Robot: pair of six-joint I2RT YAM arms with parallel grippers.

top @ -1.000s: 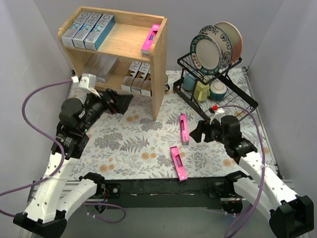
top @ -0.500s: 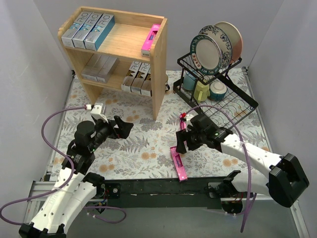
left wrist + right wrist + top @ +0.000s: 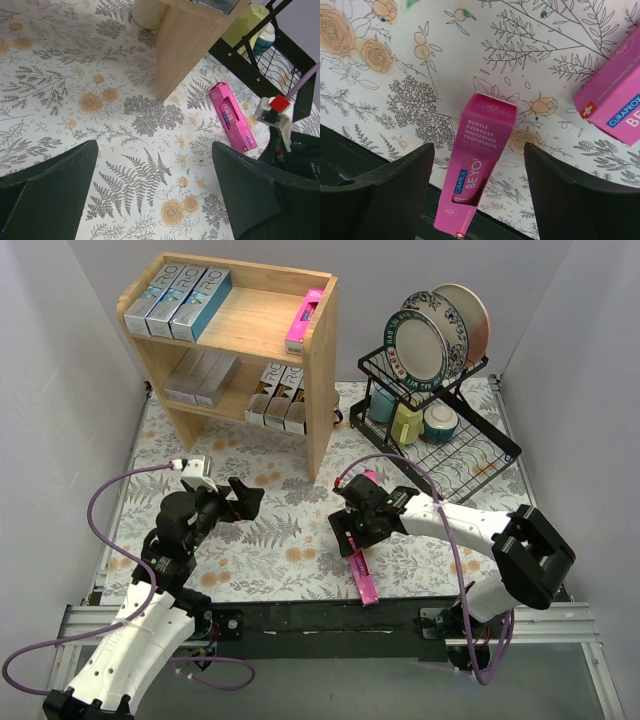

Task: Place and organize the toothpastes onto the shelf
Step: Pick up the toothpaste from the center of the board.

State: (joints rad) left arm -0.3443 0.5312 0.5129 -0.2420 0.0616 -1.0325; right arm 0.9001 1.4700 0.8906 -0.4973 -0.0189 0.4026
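Pick-up step in hand: right pincer (image 3: 477,165), wide open and empty, sits over the nearest pink carton (image 3: 487,125) at the front edge of the surface (image 3: 270,550). In my judgement the next move is to descend and close across its width. Second pink carton (image 3: 232,117) lies just beyond. Left pincer (image 3: 155,185) open, empty. Shelf (image 3: 320,390) farthest, partly stocked.

walls (image 3: 60,390): plain grey | table (image 3: 290,545): fern-and-flower print cover | dish rack (image 3: 497,445): black wire, back right

Right pincer (image 3: 351,531) over pink toothpaste carton (image 3: 363,579)
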